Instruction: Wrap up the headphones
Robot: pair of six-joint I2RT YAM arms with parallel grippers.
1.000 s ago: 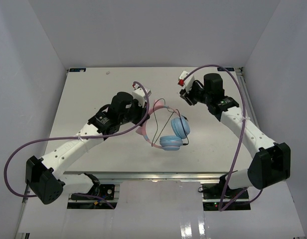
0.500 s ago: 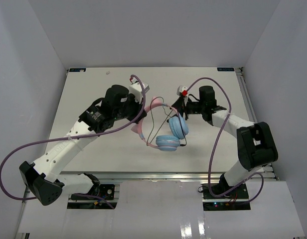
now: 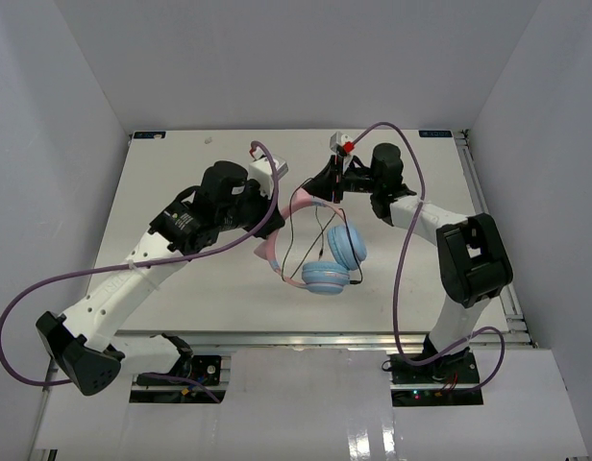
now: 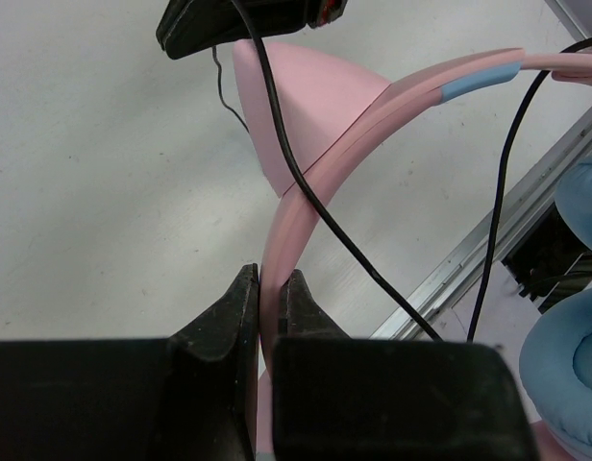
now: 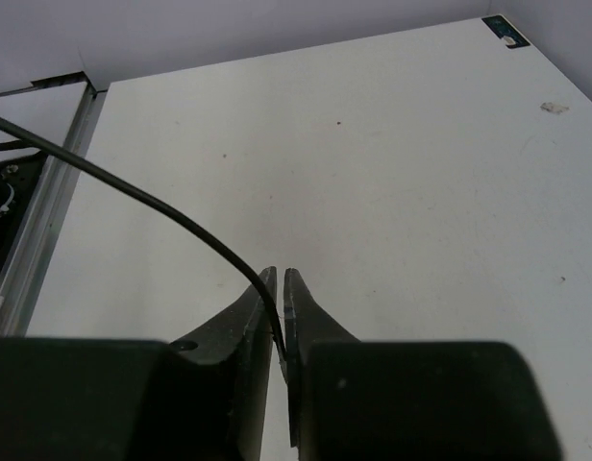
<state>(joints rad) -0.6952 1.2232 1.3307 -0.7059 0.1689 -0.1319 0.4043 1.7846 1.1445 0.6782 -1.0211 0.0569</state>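
Left jaws: closed tight on the pink headband (image 4: 279, 240) of the headphones (image 3: 327, 278), just below one cat ear (image 4: 301, 110).
Right jaws: pinched almost together on the thin black cable (image 5: 161, 207). The strand leaves the grip toward the upper left of the right wrist view.
Headphones, place: centre of the top view, between the two arms. The band is raised at the left jaws and the two blue ear cups (image 3: 347, 246) sit lower, toward the near edge of the bench (image 3: 171, 182). Cannot tell whether the cups touch the bench.
Cable, lay: one strand crosses the band diagonally just past the cat ear in the left wrist view. A second strand drops at the right of that view, beside the cups. From above, thin loops hang loose between band and cups.
Plug: not made out.
Done so far (judged): both holds are set, band in one, cable in the other. At least two passes of cable lie over the band, and those passes are slack.
Left to do (judged): nearly all the winding. The loose loops need taking up round the band, turn on turn, and the free end needs securing.
Stage (judged): early, the start of the wrapping proper.
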